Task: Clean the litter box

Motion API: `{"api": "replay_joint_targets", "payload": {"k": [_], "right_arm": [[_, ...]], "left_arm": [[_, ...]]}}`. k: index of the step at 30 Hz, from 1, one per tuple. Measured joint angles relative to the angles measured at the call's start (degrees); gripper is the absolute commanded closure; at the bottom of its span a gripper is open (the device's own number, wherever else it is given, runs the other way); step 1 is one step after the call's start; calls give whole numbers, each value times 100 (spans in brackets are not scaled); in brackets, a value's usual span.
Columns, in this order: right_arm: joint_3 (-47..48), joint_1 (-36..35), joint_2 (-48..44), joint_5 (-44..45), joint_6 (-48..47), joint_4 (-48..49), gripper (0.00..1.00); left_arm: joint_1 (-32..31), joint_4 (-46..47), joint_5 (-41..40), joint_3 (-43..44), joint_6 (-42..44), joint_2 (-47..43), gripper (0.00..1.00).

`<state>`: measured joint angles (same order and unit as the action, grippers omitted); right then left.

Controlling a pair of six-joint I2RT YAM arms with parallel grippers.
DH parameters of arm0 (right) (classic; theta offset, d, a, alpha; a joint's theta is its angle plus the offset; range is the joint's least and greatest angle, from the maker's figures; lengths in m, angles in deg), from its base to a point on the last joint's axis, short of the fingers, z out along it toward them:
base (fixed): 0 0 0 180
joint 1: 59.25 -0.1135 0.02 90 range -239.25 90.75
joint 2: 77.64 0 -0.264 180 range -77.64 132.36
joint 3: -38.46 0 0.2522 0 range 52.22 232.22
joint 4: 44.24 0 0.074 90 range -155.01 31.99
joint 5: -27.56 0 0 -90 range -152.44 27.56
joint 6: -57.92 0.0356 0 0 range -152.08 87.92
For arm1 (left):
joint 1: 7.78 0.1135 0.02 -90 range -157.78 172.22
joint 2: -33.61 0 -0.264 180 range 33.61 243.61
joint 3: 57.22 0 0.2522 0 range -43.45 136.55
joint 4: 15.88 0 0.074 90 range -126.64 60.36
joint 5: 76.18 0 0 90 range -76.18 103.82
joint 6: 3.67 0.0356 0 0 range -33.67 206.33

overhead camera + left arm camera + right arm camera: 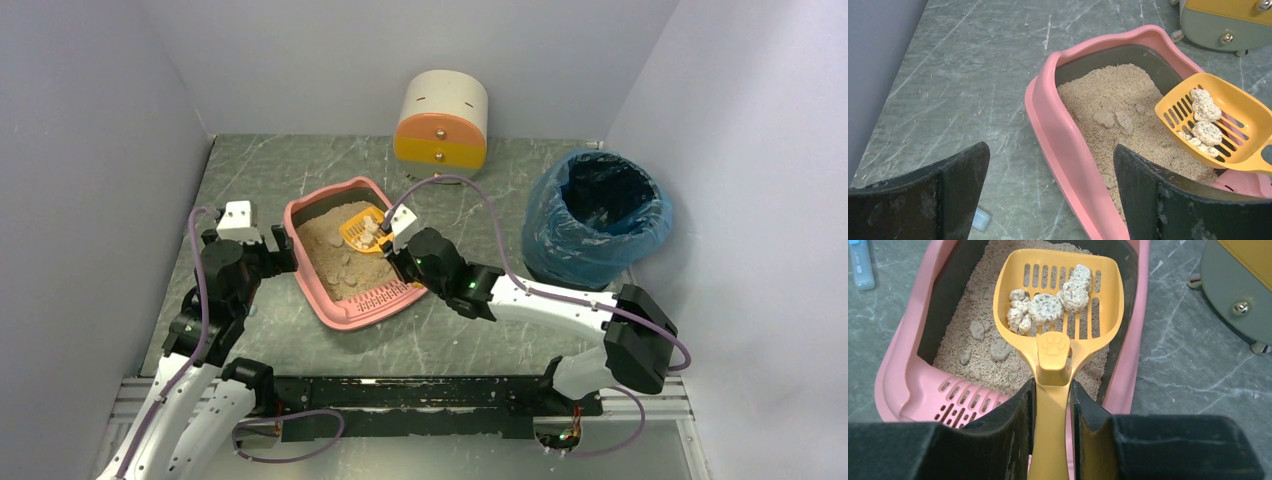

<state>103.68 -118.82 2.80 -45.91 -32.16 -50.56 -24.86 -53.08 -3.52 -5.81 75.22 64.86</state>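
The pink litter box (345,312) holds beige litter with loose clumps (1115,120) on top. An orange slotted scoop (1058,280) hovers over the box's far half, carrying several pale clumps (1048,307). My right gripper (1053,395) is shut on the scoop's handle, above the slotted ledge (960,397). My left gripper (1050,149) stands open at the box's left rim (1063,145), both fingers left of the litter. From above, the left gripper (285,247) is at the box's left side and the right gripper (388,248) at its right.
A blue-lined round bin (597,215) stands at the right. A cream-and-orange round drawer unit (441,118) sits at the back, just beyond the box. A small light-blue object (980,219) lies on the table left of the box. Walls close in the sides and back.
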Motion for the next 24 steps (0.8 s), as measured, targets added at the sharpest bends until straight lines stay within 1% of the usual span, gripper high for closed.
{"api": "replay_joint_targets", "payload": {"k": [5, 12, 20, 24], "right_arm": [[214, 0, 4, 181, 136, -273, 100], [664, 0, -103, 299, 553, -699, 100], [844, 0, -356, 516, 922, -1207, 100], [846, 0, -520, 780, 951, -1272, 100]], "left_arm": [[-2, 0, 2, 0, 0, -52, 2], [-2, 0, 2, 0, 2, -81, 2], [-2, 0, 2, 0, 2, -79, 2], [-2, 0, 2, 0, 2, -76, 2]]}}
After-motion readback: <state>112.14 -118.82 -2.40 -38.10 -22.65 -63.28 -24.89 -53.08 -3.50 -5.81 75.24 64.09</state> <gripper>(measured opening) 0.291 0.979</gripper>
